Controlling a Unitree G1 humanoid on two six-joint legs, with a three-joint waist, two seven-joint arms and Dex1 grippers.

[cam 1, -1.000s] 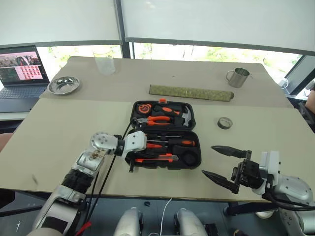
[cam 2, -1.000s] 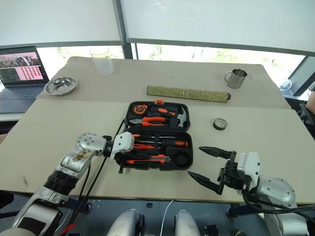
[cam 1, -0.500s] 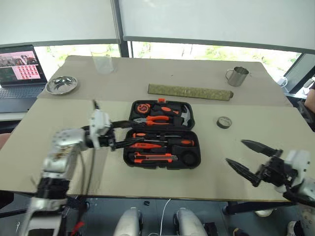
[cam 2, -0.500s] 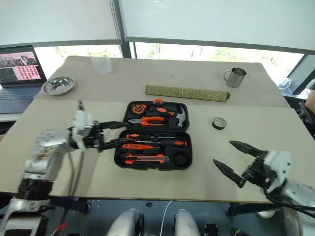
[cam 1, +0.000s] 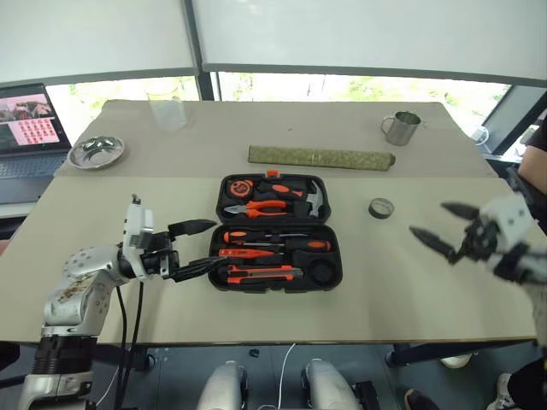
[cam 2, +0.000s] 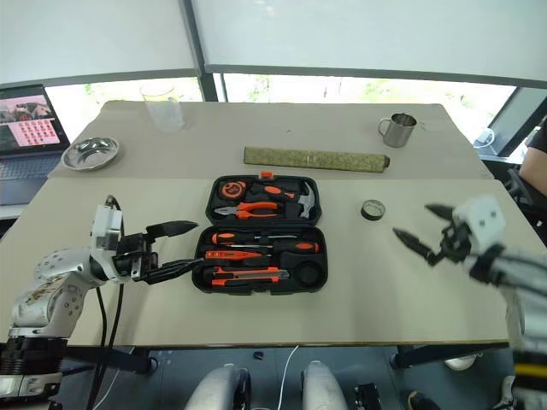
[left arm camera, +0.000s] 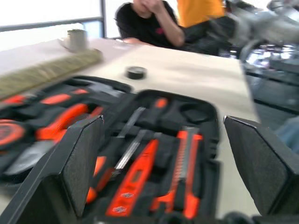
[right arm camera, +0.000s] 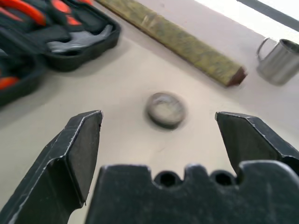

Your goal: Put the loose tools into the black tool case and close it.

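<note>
The case lies open on the desk. Left gripper is released beside it; right gripper, also released, faces the tape roll, probably to grasp it.

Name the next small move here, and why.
Probably the right end effector should reach to the tape roll. The roll lies on the table outside the open case, ahead between the open fingers, and a round recess in the case is empty.
</note>
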